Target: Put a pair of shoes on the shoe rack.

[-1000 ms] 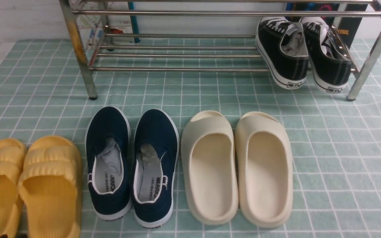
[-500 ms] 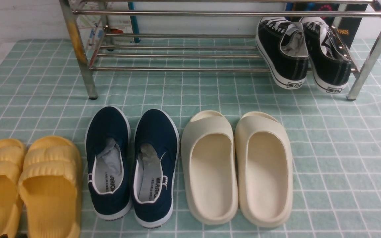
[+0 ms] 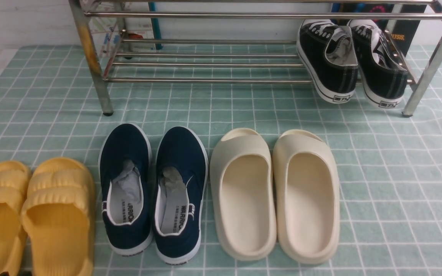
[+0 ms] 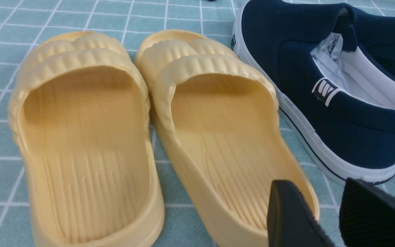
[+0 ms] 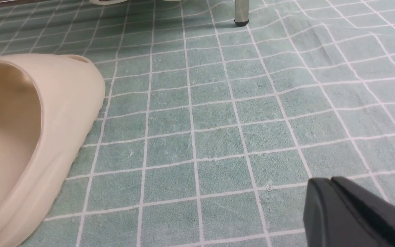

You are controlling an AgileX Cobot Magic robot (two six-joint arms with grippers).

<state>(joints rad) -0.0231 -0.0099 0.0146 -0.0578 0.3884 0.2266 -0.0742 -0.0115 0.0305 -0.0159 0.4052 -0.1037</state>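
So the wide shiny steel-tube shoe rack (image 3: 205,80) is standing at the back, and the black canvas sneakers with white soles (image 3: 328,63) are sitting on its lower bars at the right end, well apart from both grippers. The left fingers (image 4: 321,212) are hanging slightly parted by a yellow ridged slide (image 4: 231,144); the right fingers (image 5: 322,206) are just starting to open.

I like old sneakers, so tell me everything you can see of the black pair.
The black low-top sneakers look like canvas, with white laces, rubber-looking white soles and pale linings. They sit side by side on the lower bars of the steel shoe rack, at its right end, toes toward the wall, heels overhanging the front bar. Neither gripper touches them.
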